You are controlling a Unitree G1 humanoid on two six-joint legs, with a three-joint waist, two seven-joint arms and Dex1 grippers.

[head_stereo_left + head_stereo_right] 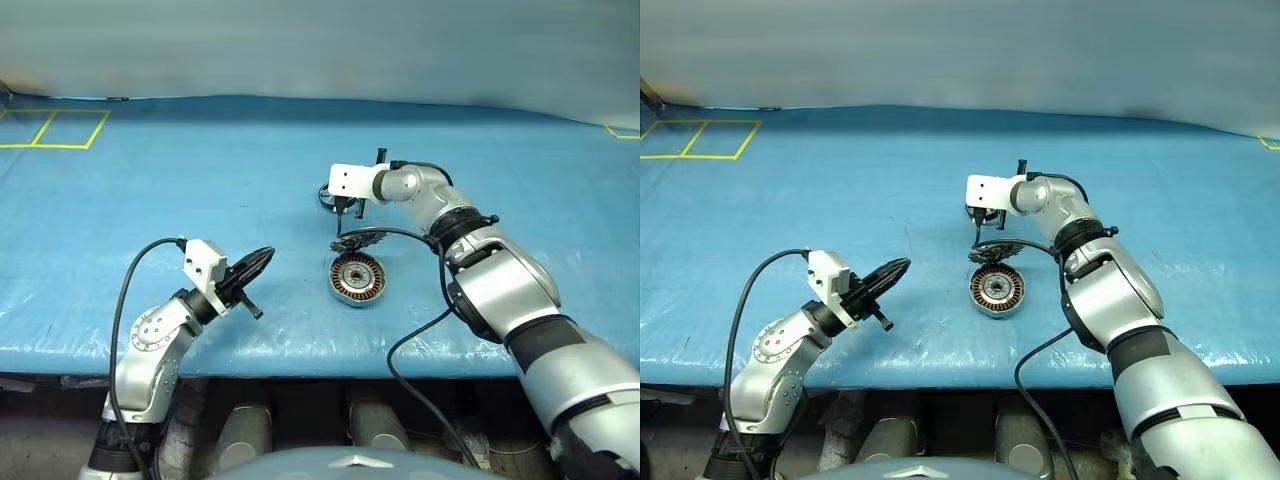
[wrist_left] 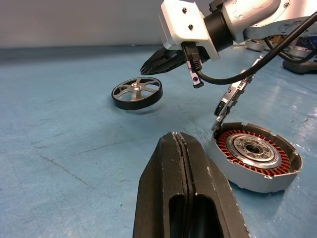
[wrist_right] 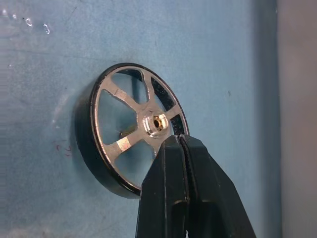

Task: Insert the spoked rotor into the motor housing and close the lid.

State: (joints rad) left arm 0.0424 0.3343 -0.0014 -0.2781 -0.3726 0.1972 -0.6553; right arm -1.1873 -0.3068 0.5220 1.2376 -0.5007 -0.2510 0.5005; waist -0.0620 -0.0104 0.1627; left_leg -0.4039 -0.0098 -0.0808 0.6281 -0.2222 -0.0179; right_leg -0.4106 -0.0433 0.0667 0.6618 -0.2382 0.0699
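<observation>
Reaching out over the middle of the blue-covered table, the right end effector is hanging just above the spoked rotor, its two black fingers pressed together with nothing between them; in the right wrist view the fingertips are sitting in front of the rotor's near rim and hub, though whether they are actually touching it is hard to judge. The spoked rotor is lying near the table's centre, one side of its black ring looking slightly lifted off the cover. Nearer the front edge, the motor housing is resting flat and open, its copper-coloured windings circling a dark centre. The lid is leaning tilted against the far rim of the motor housing, jagged edge up, between the housing and the spoked rotor. A black cable from the right arm is draping across just above the lid. Toward the front left of the table, the left end effector is pointing roughly level toward the motor housing, well apart from it, fingers closed and empty. Yellow tape lines are marking the far left corner.
</observation>
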